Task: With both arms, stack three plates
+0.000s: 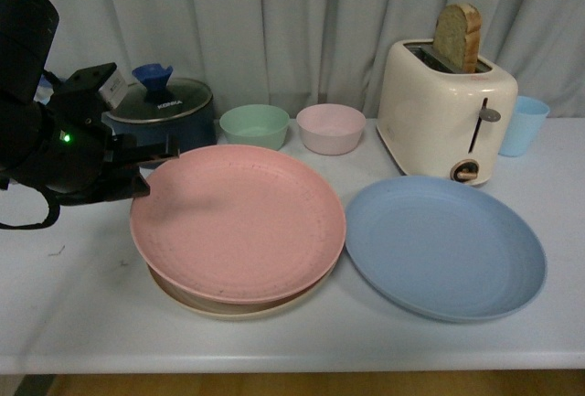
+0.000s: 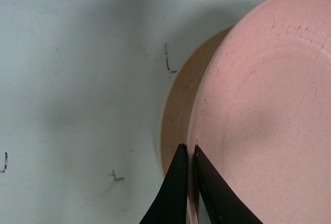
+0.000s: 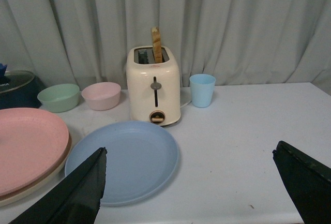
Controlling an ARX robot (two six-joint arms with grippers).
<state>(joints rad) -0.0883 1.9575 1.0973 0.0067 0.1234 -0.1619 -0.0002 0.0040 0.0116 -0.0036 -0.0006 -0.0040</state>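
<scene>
Judging by their matte, ringed look, these plates are stiff and fairly light, with shallow, smooth rims that could slip out of a thin pinch. The rim looks like the only place to take hold, and a plate lifted by one edge will likely droop away from the grip.

Directly in front of the toaster the blue plate lies flat on the table. To the toaster's left and nearer the table's front edge, the pink plate is held tilted over the beige plate, its left side raised, so a crescent of beige shows beneath.

The left gripper is at the pink plate's rim on the side farthest from the toaster. Its fingers are drawn narrow with the rim between them, as far as I can tell. The right gripper hangs spread wide and empty, on the blue plate's side away from the toaster, with that plate just ahead of it.
</scene>
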